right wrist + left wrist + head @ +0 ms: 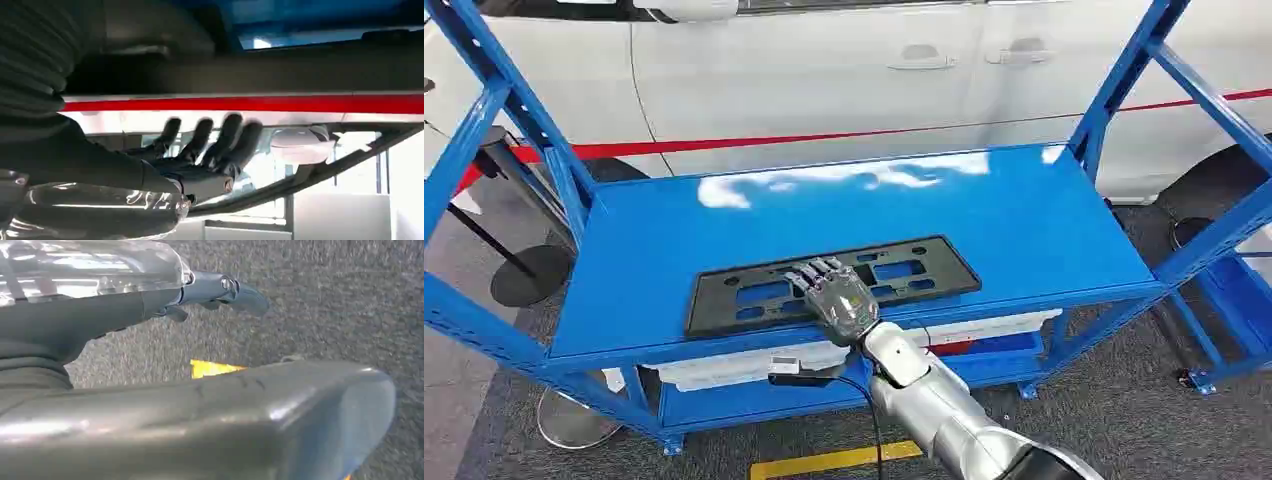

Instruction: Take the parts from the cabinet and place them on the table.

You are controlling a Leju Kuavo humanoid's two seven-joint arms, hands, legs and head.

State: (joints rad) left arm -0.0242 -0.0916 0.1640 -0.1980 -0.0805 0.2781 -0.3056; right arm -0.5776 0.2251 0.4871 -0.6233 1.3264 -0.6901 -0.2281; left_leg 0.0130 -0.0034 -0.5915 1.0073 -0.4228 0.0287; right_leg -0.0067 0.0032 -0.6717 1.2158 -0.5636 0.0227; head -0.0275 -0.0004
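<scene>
Reaching over the glossy blue metal shelf (pixel 1024 215), the right hand (pixel 839 298) is closing on the near edge of the flat black plastic plate frame (pixel 924 268) at the shelf's front edge. It should finish closing on that near edge before lifting.

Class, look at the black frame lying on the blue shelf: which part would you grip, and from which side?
Probably the near long edge of the black frame, approached from the robot's side. It lies flat on the blue shelf, close to the front lip, and the right hand is already over that edge. Its cut-outs could also give fingers purchase.
</scene>
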